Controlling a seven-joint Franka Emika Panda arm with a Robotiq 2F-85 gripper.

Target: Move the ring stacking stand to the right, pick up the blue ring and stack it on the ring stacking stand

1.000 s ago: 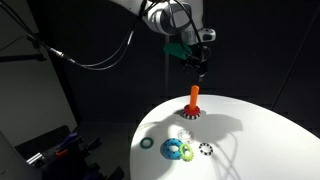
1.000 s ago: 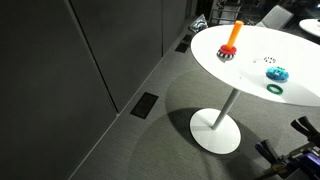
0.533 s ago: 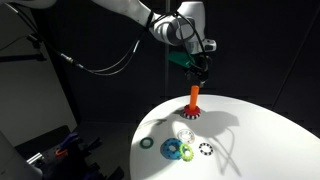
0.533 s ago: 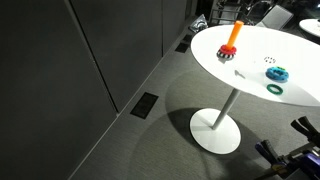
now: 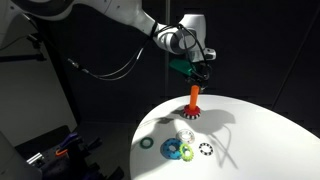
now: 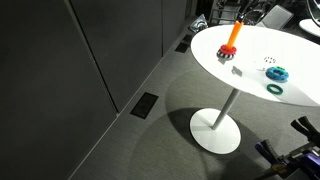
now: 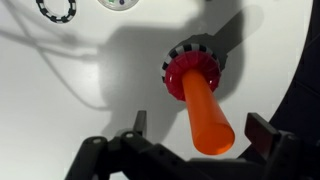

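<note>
The ring stacking stand (image 5: 193,101) is an orange peg on a red toothed base. It stands upright at the far side of the white round table (image 5: 260,140), and it also shows in the other exterior view (image 6: 231,40). My gripper (image 5: 199,79) hangs just above the peg top, open and empty. In the wrist view the peg (image 7: 205,110) rises between my two fingertips (image 7: 265,130), with my gripper (image 7: 202,128) spread around its top and not touching it. The blue ring (image 5: 172,150) lies near the table's front, apart from the stand, and shows in both exterior views (image 6: 276,74).
A lime-green ring (image 5: 187,154) lies against the blue ring. A dark teal ring (image 5: 147,143), a white gear (image 5: 184,133) and a black gear ring (image 5: 206,149) lie nearby. The table edge (image 7: 300,90) runs close beside the stand.
My gripper has come down and slightly sideways toward the peg top. The stand and the rings have not moved.
</note>
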